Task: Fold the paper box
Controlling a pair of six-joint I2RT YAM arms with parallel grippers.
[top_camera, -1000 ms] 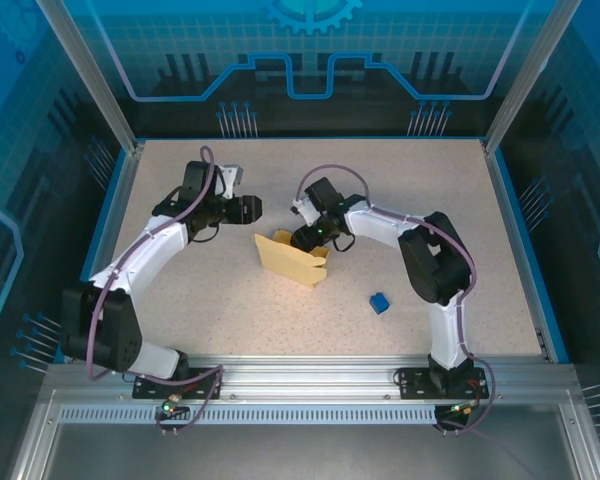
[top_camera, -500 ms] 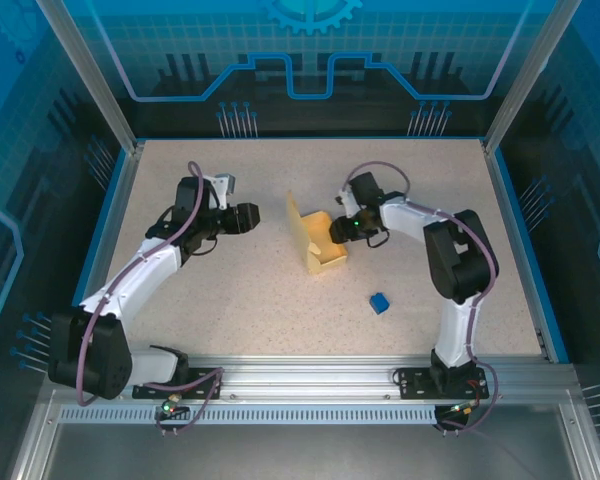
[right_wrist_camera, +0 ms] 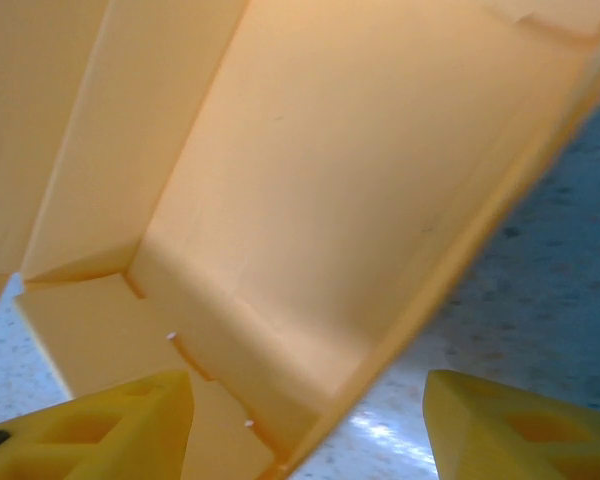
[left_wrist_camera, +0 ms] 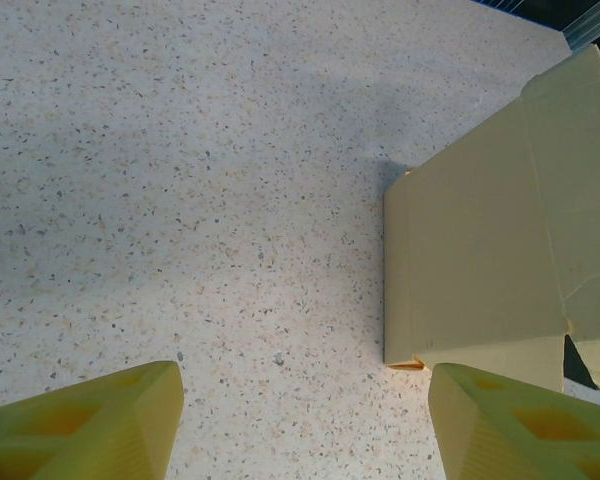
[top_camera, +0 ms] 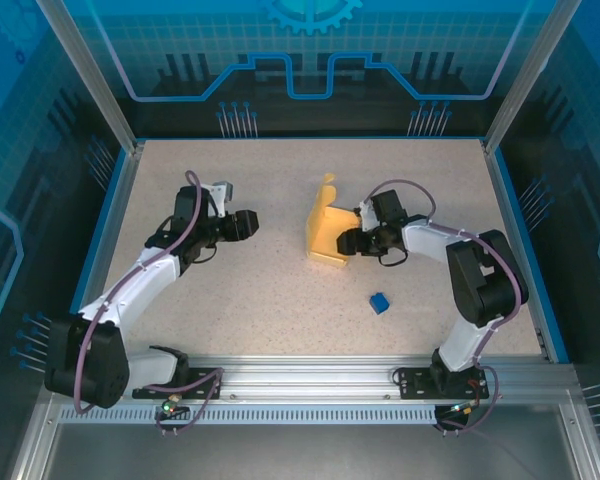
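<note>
The paper box (top_camera: 325, 228) stands half-formed near the middle of the table (top_camera: 280, 295). The right gripper (top_camera: 346, 241), jaws spread, straddles its right wall edge, seemingly without clamping it. The left gripper (top_camera: 250, 224) gapes empty, apart to the left.

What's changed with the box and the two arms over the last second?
The box has slid right and away from the arm bases, turning and tipping more upright. The right gripper moved along with it at its open side, jaws apart around the box's edge. The left gripper drew slightly back toward the near side, open and empty. The blue cube stayed put.
</note>
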